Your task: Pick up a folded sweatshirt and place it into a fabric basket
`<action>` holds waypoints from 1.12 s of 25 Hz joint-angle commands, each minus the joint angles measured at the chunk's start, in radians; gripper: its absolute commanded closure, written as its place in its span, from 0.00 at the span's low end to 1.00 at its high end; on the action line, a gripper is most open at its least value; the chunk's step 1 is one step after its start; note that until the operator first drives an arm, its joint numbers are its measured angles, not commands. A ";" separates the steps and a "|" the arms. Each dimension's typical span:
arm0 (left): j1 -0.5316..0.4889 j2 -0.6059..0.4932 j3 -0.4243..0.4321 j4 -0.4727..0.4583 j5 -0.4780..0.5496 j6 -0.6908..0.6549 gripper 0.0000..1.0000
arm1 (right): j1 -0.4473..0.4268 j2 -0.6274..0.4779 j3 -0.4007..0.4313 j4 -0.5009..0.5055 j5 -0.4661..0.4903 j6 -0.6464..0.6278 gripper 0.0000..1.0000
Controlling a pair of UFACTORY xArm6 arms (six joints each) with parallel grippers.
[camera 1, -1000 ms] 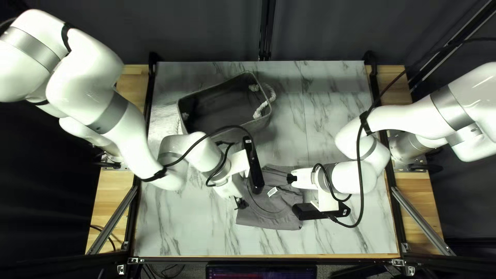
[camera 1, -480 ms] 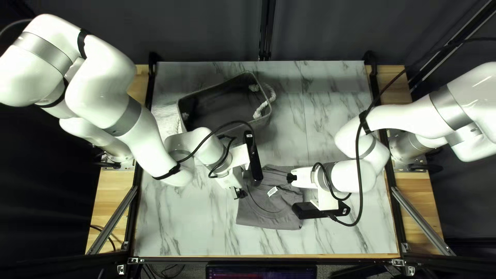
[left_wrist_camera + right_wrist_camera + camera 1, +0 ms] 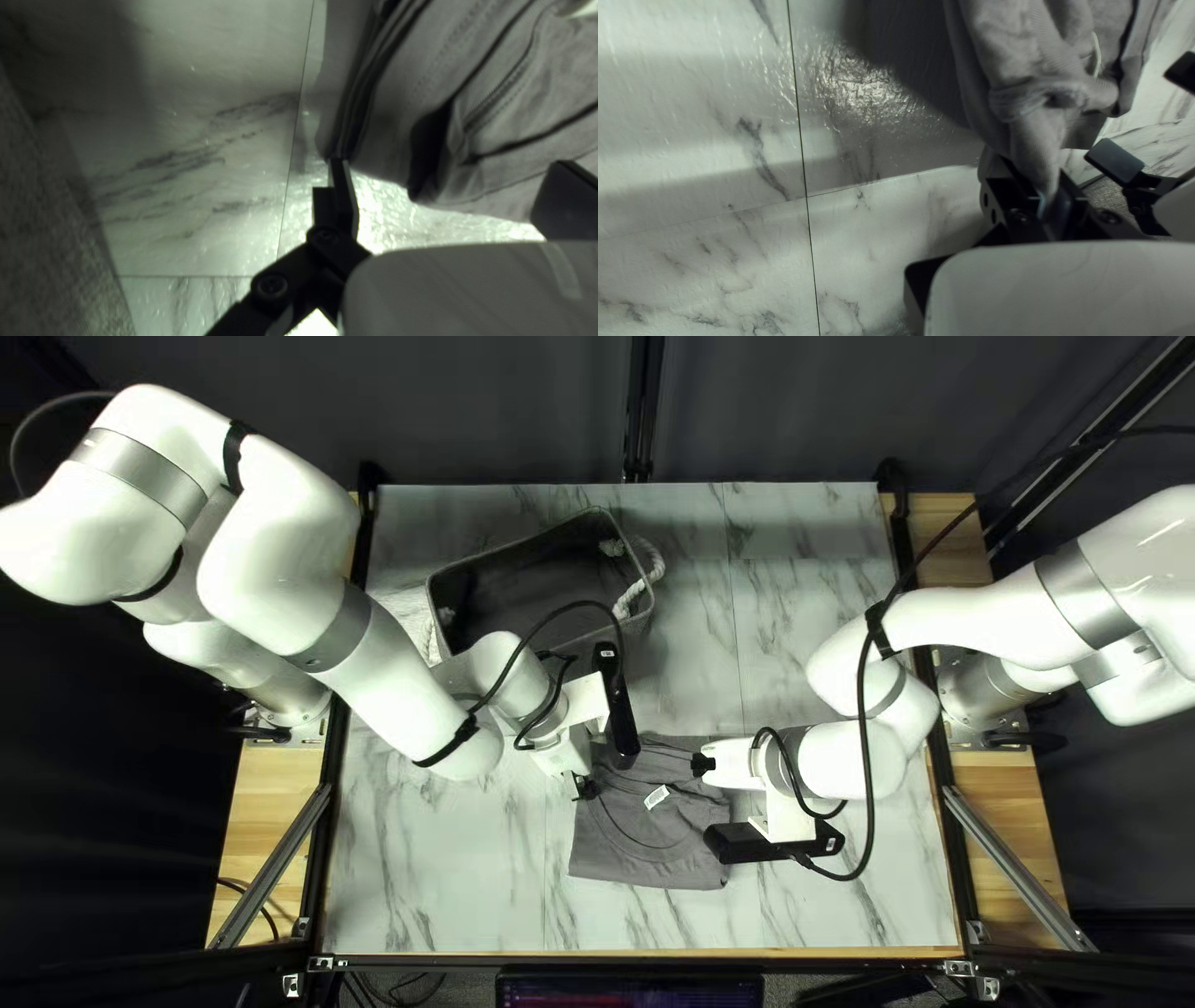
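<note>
The right gripper was clenched on the sweatshirt; the left gripper stood wide apart at its edge, whether touching I couldn't tell.

Sweatshirt — matt cloth; basket — matt fabric; tabletop glossy, marble-patterned; arms smooth, glossy.

Left arm bent, left hand spread wide; right arm bent, right hand clamped.

Left arm between basket and sweatshirt.
</note>
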 commanded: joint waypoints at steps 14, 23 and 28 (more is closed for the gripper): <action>0.017 0.026 -0.018 0.042 0.014 -0.029 0.00 | 0.011 -0.001 -0.006 0.001 0.012 -0.001 1.00; 0.025 0.050 -0.039 0.038 0.034 -0.011 0.10 | 0.017 0.002 -0.010 -0.009 0.017 0.012 1.00; 0.028 0.070 -0.062 0.040 0.060 -0.001 1.00 | 0.019 0.004 -0.012 -0.010 0.018 0.014 1.00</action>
